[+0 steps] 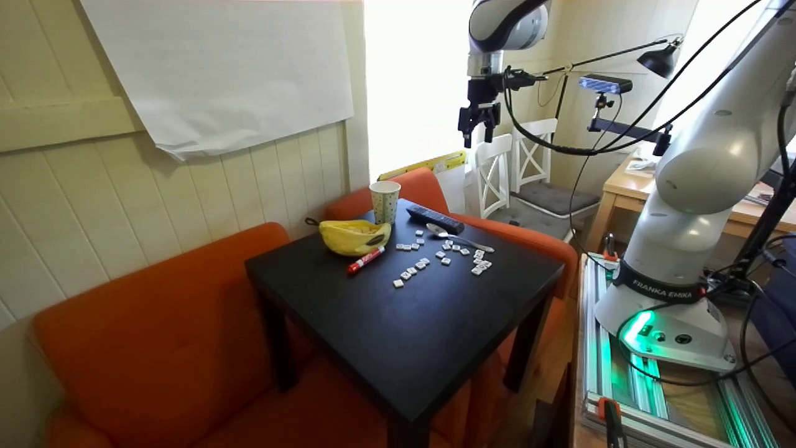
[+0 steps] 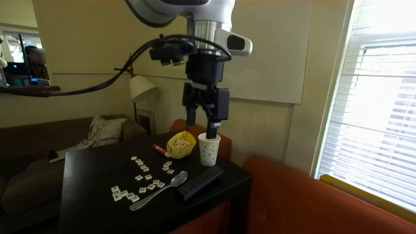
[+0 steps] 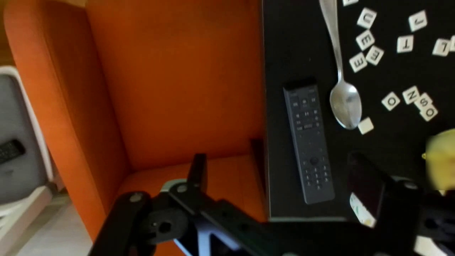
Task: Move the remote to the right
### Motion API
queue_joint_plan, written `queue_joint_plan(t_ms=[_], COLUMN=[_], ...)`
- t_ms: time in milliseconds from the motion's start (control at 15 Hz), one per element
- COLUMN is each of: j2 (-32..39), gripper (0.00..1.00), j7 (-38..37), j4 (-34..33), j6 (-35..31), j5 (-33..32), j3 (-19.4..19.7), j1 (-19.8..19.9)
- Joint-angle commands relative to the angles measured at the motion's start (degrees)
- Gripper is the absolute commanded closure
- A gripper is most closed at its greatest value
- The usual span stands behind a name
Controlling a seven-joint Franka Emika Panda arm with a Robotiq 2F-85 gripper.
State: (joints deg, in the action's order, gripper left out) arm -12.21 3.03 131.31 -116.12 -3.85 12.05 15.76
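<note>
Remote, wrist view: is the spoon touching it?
No; in the wrist view, a strip of bare table shows between the remote and the spoon.

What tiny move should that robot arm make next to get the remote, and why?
I'd probably shift the open gripper over the middle of the remote before lowering. In the wrist view most of it shows farther up the picture than the spread fingers, and a finger partly hides the patterned cup, so dropping straight down might bump that.

The white arm [image 1: 703,180] is carrying black cables [image 1: 584,151], its band [image 1: 662,289] is reading "FRANKA EMIKA", and screws [image 3: 135,197] are dotting the black hand [image 2: 201,127].
</note>
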Motion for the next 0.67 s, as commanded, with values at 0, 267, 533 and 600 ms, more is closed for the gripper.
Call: queue_joint_plan(t_ms=[0, 267, 533, 600], j2=[-4.42, -5.05, -4.42, -4.40], gripper=[0.00, 0.00, 0.00, 0.00], j7=[3.07, 9.17, 10.26, 10.85], j4=[0.25, -0.55, -0.37, -0.37], j6=[14.79, 28.66, 30.57, 31.09], j5=[1.74, 4.34, 4.64, 4.98], j3=[2.84, 6.68, 7.75, 8.12], j1=[0.25, 0.53, 0.52, 0.58])
